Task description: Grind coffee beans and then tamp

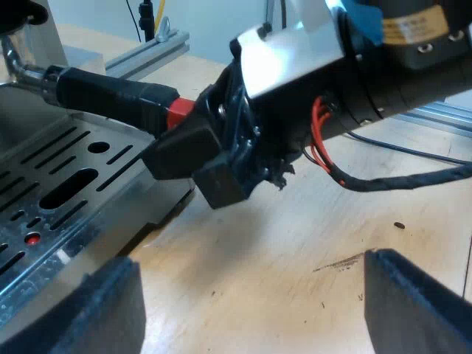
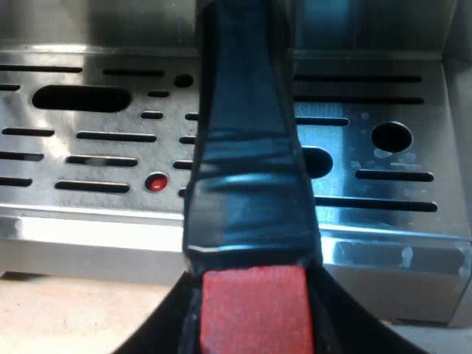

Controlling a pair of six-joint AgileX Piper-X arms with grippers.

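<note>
Left gripper (image 1: 254, 269): fingers (image 1: 103, 310) spread wide and empty. They touch nothing and hang over the wooden table (image 1: 295, 243), just beside the drip tray (image 1: 66, 184) of the espresso machine (image 1: 29, 29).

Holder (image 1: 26, 70): its metal neck runs in toward the machine's front. The dark handle (image 1: 110, 96) reaches out over the slotted drip tray, clear of the tray surface, and finishes in the red end (image 1: 177, 114) beyond the tray's edge.

Right gripper (image 1: 199, 158): pinched on the red end of the handle. In the right wrist view the red end sits between the two black fingers (image 2: 339, 324), one pressed against each side, with the handle extending away above the drip tray.
</note>
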